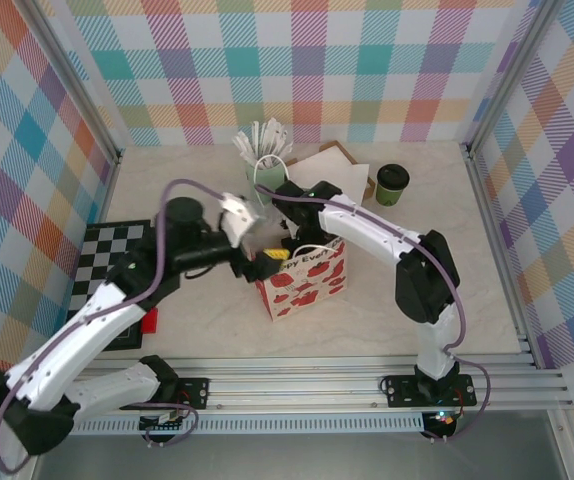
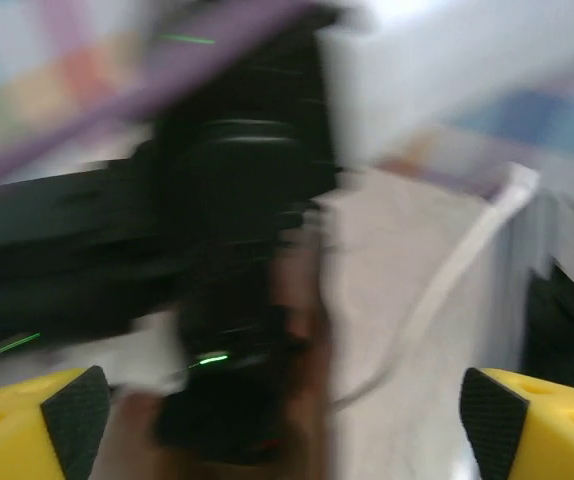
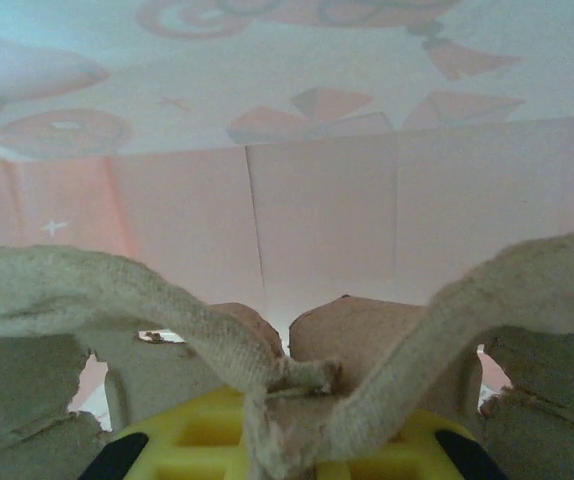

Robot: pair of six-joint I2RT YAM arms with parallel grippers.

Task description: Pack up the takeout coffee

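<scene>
My right hand (image 3: 287, 440) is down inside the gift bag (image 1: 305, 282), closed on the centre ridge of a moulded pulp cup carrier (image 3: 77, 300). The bag's pink walls stand close on every side of it. My left hand (image 2: 285, 412) hangs at the bag's left rim with its jaws spread wide and nothing between them, so nothing steadies the bag. That is my main worry. If I lift my right hand carelessly, a carrier corner or my wrist could catch the paper wall or the white handle (image 1: 312, 250) and drag or tip the light bag. The takeout coffee (image 1: 392, 184) stands upright on the table, behind the bag and to its right, well apart from it and near the right-hand frame rail (image 1: 497, 230). The ground right behind the bag is crowded: a pale green cup of wrapped sticks (image 1: 267, 160) and flat brown-and-white paper pieces (image 1: 332, 163). The tabletop to the bag's right and front lies open, so I judge that the safer way to the coffee.
</scene>
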